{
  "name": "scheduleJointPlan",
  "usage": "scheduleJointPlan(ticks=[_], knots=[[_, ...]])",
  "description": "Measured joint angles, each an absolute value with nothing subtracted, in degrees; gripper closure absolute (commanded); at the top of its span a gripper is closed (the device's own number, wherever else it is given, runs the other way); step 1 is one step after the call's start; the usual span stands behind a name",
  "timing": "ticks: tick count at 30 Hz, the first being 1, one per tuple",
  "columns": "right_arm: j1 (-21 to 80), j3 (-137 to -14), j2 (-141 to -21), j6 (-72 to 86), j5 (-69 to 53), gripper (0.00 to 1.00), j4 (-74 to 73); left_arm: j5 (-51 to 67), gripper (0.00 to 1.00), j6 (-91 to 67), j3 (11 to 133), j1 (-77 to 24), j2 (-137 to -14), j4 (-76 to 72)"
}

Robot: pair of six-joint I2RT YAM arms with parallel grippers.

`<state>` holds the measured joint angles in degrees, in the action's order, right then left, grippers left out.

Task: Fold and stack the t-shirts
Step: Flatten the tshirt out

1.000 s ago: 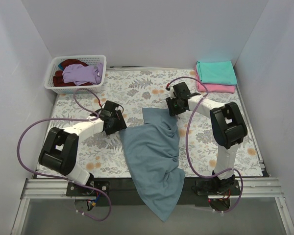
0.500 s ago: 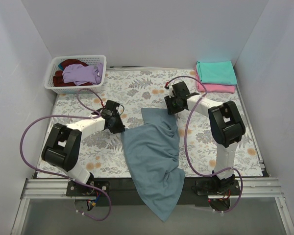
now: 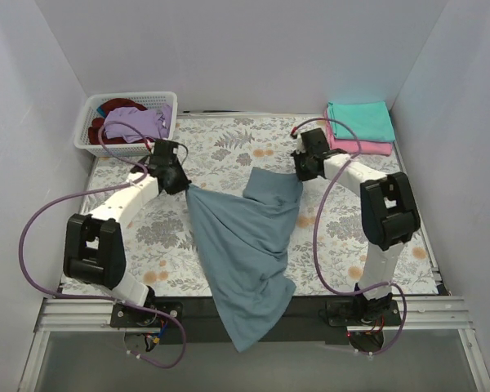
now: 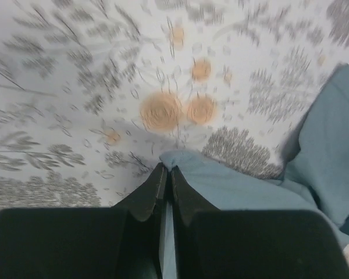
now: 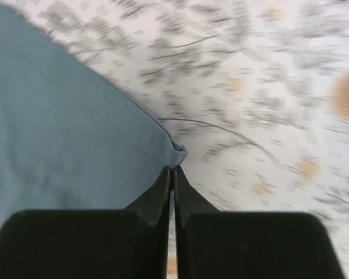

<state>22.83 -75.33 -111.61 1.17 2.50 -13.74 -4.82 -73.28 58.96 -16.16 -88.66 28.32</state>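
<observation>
Two done: teal shirt [image 3: 360,120] on pink shirt [image 3: 363,148], folded at 2 o'clock. My left end effector [image 3: 181,184] and right end effector [image 3: 301,173] each pinch the blue-grey shirt [image 3: 243,245] on the tabletop [image 3: 229,147]; the basket [image 3: 131,95] at 10 o'clock holds more.

— Bright, even, diffuse overhead light in the top view; sharp, with only faint shadows on the tabletop [image 3: 229,147].
— And at the wrists?
— Dimmer; motion-smeared floral print, crisper on the blue-grey t-shirt [image 5: 58,116]; near-black, underexposed left hand [image 4: 166,170] and right hand [image 5: 173,170].
</observation>
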Motion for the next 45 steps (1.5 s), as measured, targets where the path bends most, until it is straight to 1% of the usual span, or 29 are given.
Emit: scheduleJointPlan(ticks=[2,5,7,8,10,11,13,15,19,21,23,25,26,27,28,30,31,32,33,34,35,38,41,42,43,45], knots=[[18.74,-75.66,-106.15,2.50,5.04,0.99,-16.32,-5.91,1.00,-72.20,65.19,-12.38,-88.66,30.22],[12.32,-77.08,-95.35,4.71,6.04,0.99,-17.54,-9.41,1.00,-70.15,78.87,-7.90,-88.55,33.06],[8.73,-80.58,-88.42,6.20,4.78,0.99,-18.06,-10.44,1.00,-68.97,86.02,-7.44,-88.55,34.06],[7.09,-84.62,-85.21,6.90,3.27,0.99,-18.20,-11.35,1.00,-68.05,93.01,-7.38,-88.75,35.14],[5.96,-89.76,-82.08,7.53,1.67,0.99,-17.67,-12.53,1.00,-67.00,103.20,-7.57,-88.60,35.03],[5.72,-91.68,-80.07,7.79,0.71,0.99,-17.34,-13.21,1.00,-66.61,106.94,-7.57,-87.70,34.15],[5.32,-91.44,-74.61,8.21,-0.54,0.99,-16.47,-13.78,1.00,-66.22,108.44,-7.57,-83.64,32.10],[5.13,-89.25,-70.28,8.21,-0.80,0.99,-15.59,-13.37,1.00,-66.13,105.58,-7.62,-78.50,29.41],[4.78,-78.78,-56.55,8.19,-2.00,0.99,-15.05,-11.84,1.00,-66.96,90.24,-7.62,-61.04,28.10],[4.56,-71.92,-48.64,8.58,-3.55,0.99,-14.70,-11.70,0.97,-68.42,83.59,-7.60,-53.49,28.38],[4.45,-64.58,-40.56,9.61,-5.56,0.93,-14.90,-12.12,0.93,-71.75,76.47,-7.57,-45.67,30.28],[4.73,-59.31,-34.83,10.46,-7.29,0.85,-14.98,-14.24,0.91,-77.08,70.46,-7.68,-39.38,34.70],[5.45,-55.31,-30.72,11.16,-8.45,0.82,-15.38,-15.14,0.89,-79.07,68.34,-7.75,-37.43,36.93],[6.26,-52.34,-27.66,11.73,-9.30,0.79,-15.90,-17.87,0.76,-83.40,63.57,-8.43,-33.89,40.88],[6.96,-49.32,-24.71,12.03,-9.98,0.76,-16.43,-18.44,0.76,-84.31,62.67,-8.62,-33.34,41.80],[7.64,-45.54,-20.10,12.51,-10.50,0.70,-18.22,-21.10,0.65,-88.14,58.52,-9.80,-31.09,46.65],[7.75,-44.66,-18.74,12.43,-10.52,0.65,-18.76,-22.02,0.62,-89.89,56.60,-10.66,-29.87,48.95],[7.90,-44.01,-17.08,12.29,-10.61,0.62,-19.70,-22.31,0.60,-91.00,55.46,-11.29,-28.95,50.41],[7.97,-43.81,-15.64,11.88,-10.70,0.61,-20.29,-22.59,0.54,-91.96,54.35,-11.92,-27.79,51.68],[7.97,-43.79,-14.57,11.66,-10.70,0.57,-20.47,-22.72,0.52,-92.40,53.69,-12.49,-26.28,52.90],[7.99,-43.79,-13.65,11.42,-10.72,0.56,-20.43,-22.87,0.50,-92.79,53.49,-12.67,-25.30,53.36],[8.01,-43.79,-13.39,10.39,-11.07,0.55,-20.32,-23.57,0.49,-91.85,53.56,-12.88,-22.20,52.77],[8.01,-43.68,-16.36,10.09,-12.21,0.52,-19.75,-22.81,0.49,-89.47,53.67,-13.13,-22.83,50.46],[8.01,-43.44,-19.86,10.09,-13.23,0.50,-19.44,-21.08,0.49,-88.18,53.69,-13.28,-24.82,49.10],[8.01,-43.38,-20.51,10.09,-13.34,0.49,-19.38,-20.23,0.48,-87.66,53.69,-13.34,-26.26,48.29],[8.01,-43.24,-26.57,10.33,-14.85,0.48,-19.42,-16.05,0.48,-86.21,53.71,-13.37,-32.51,46.02]])
